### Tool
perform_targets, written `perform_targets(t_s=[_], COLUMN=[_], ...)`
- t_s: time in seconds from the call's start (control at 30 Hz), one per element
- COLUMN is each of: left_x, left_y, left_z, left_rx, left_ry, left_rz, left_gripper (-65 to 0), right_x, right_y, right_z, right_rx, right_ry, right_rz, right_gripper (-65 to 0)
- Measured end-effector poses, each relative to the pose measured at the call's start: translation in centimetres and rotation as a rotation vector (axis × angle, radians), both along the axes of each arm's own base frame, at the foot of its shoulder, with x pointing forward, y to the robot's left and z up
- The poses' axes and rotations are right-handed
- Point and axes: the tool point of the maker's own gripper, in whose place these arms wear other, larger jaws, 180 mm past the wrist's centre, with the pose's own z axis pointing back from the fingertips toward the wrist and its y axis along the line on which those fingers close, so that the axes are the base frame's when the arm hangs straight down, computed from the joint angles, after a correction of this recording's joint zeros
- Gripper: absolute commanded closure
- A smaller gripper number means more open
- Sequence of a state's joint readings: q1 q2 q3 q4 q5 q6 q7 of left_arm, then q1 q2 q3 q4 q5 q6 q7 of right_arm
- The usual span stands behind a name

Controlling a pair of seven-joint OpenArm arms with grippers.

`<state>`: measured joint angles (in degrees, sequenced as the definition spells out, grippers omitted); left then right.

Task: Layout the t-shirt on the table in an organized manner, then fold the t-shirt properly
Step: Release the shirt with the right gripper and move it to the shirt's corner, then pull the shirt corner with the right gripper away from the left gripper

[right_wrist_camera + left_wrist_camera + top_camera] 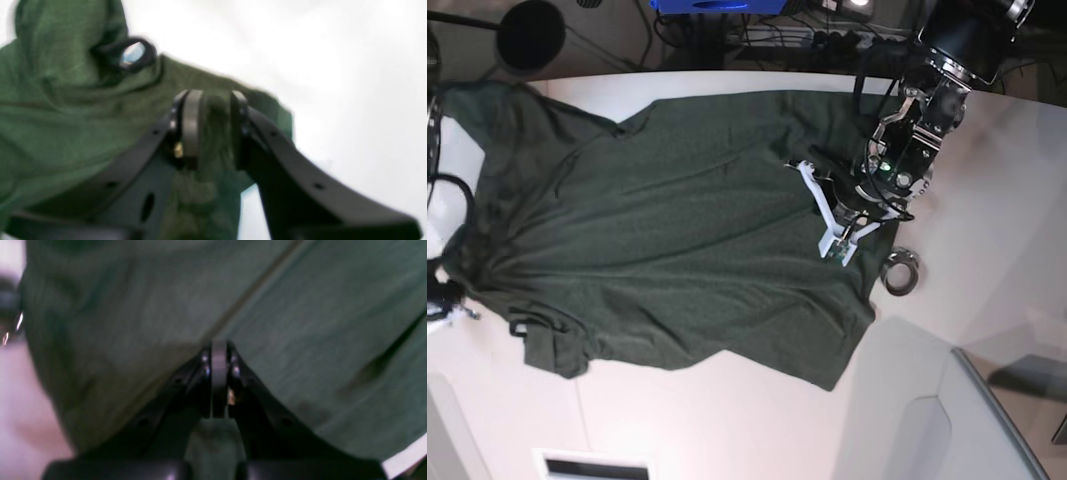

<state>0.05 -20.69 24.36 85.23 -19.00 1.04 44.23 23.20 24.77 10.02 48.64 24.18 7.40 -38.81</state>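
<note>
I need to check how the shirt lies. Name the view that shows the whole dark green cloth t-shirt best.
Base view: the dark green cloth t-shirt lies spread across the white table, outline nearly complete. Both wrist views show only blurred close-up patches of cloth.

Dark floor beyond the far edge: tangled black cables (727,40), a blue box (717,5), a round black disc (531,34)

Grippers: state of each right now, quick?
Left gripper: closed, pinching the t-shirt.
Right gripper: jaws parted with shirt cloth between them; whether it grips cannot be told.
</note>
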Motion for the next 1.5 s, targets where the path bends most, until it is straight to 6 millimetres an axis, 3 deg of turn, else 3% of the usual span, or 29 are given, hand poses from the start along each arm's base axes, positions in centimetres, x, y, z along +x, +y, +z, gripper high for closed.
perform_targets(t_s=[0.03,0.17,0.23,0.3,0.37,0.43,0.53,0.63,0.77,0.87,1.07,1.13,1.27,1.4,1.5], left_x=[0.3,1.4,1.1,0.8,0.9,0.9,0.9,0.9,0.8,0.8,0.8,0.8,0.8,0.7,0.7], left_y=[0.3,1.0,1.5,2.4,3.1,3.1,3.2,3.5,3.3,3.4,3.3,3.3,3.3,3.4,3.4], left_z=[0.1,1.0,0.8,0.5,0.6,0.7,0.7,0.6,0.5,0.5,0.5,0.5,0.5,0.5,0.5], left_rx=[0.008,0.01,0.023,0.048,0.067,0.06,0.063,0.071,0.065,0.069,0.064,0.065,0.064,0.065,0.065], left_ry=[-0.003,-0.042,-0.036,-0.018,-0.025,-0.03,-0.029,-0.027,-0.025,-0.024,-0.024,-0.024,-0.024,-0.022,-0.023], left_rz=[0.001,-0.004,0.0,0.003,0.005,0.0,-0.001,0.0,0.0,0.0,0.001,0.001,0.001,0.001,0.001], left_gripper=[0.0,0.0,0.0,0.0,0.0,0.0,0.0,0.0,0.0,0.0,0.0,0.0,0.0,0.0,0.0], right_x=[-1.4,-5.7,-5.7,-6.0,-7.4,-8.7,-9.1,-9.2,-10.8,-12.1,-11.9,-12.0,-12.5,-12.5,-12.9], right_y=[-0.1,3.0,4.2,4.5,3.6,2.6,3.0,3.4,2.8,2.7,2.1,2.1,2.1,2.3,2.3], right_z=[0.3,-0.4,-0.6,-1.1,-2.2,-3.3,-3.9,-4.0,-5.1,-7.2,-7.4,-7.5,-7.8,-7.9,-8.0], right_rx=[0.009,0.072,0.122,0.167,0.171,0.151,0.17,0.187,0.164,0.176,0.179,0.176,0.181,0.184,0.186], right_ry=[-0.02,0.016,-0.012,-0.031,0.003,0.048,0.061,0.053,0.076,0.105,0.087,0.09,0.109,0.111,0.113], right_rz=[-0.009,0.016,-0.002,-0.036,-0.074,-0.099,-0.1,-0.099,-0.111,-0.144,-0.16,-0.159,-0.166,-0.165,-0.166], right_gripper=[-27.5,-56.9,-59.4,-56.3,-52.4,-49.8,-47.3,-46.8,-46.8,-46.8,-45.6,-37.1,-9.9,-7.4,0.0])
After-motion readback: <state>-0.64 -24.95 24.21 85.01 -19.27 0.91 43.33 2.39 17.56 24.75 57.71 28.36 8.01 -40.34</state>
